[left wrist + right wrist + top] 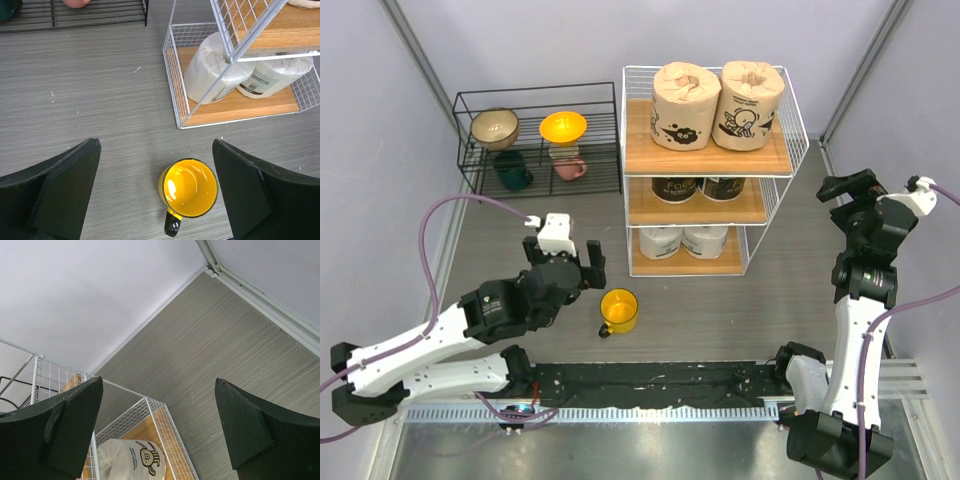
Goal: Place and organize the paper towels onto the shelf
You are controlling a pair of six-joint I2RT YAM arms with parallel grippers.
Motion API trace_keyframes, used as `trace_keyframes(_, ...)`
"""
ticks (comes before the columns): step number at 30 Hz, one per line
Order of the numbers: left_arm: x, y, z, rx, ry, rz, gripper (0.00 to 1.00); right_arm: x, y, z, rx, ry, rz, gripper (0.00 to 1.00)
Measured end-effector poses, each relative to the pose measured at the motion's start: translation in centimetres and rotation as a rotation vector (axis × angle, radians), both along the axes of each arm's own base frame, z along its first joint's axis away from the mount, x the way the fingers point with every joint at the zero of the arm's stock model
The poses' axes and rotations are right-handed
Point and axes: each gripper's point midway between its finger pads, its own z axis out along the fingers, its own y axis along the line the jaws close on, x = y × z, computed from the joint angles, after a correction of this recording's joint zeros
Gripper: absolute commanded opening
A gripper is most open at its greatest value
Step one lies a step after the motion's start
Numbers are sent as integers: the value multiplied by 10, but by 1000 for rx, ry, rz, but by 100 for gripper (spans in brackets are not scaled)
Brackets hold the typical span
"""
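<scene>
**Grey table (pixel 720 310), every roll shelved**

Nearest, left gripper (pixel 566 262) and right gripper (pixel 159 385) stand wide apart, holding nothing; the yellow mug (pixel 618 310) is empty too. Farther, the shelf (pixel 775 160) holds the paper towels (pixel 685 105), two on each board. They look light and soft: grasp gently across the round side. Far left, the black rack (pixel 535 95) keeps bowls and mugs.

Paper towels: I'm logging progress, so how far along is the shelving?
Done: two tan-brown printed rolls top the white wire shelf, two dark-wrapped rolls on the middle board, two white rolls on the bottom. In hand: nothing; left gripper and right gripper open, empty. Left: no roll visible off it.
</scene>
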Motion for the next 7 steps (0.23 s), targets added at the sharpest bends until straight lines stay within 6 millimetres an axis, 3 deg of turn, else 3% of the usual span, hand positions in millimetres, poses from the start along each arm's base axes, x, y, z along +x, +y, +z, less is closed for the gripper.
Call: trace_keyframes(7, -2, 4, 3, -16, -7, 0, 100, -4, 1, -5, 3, 9, -4, 100)
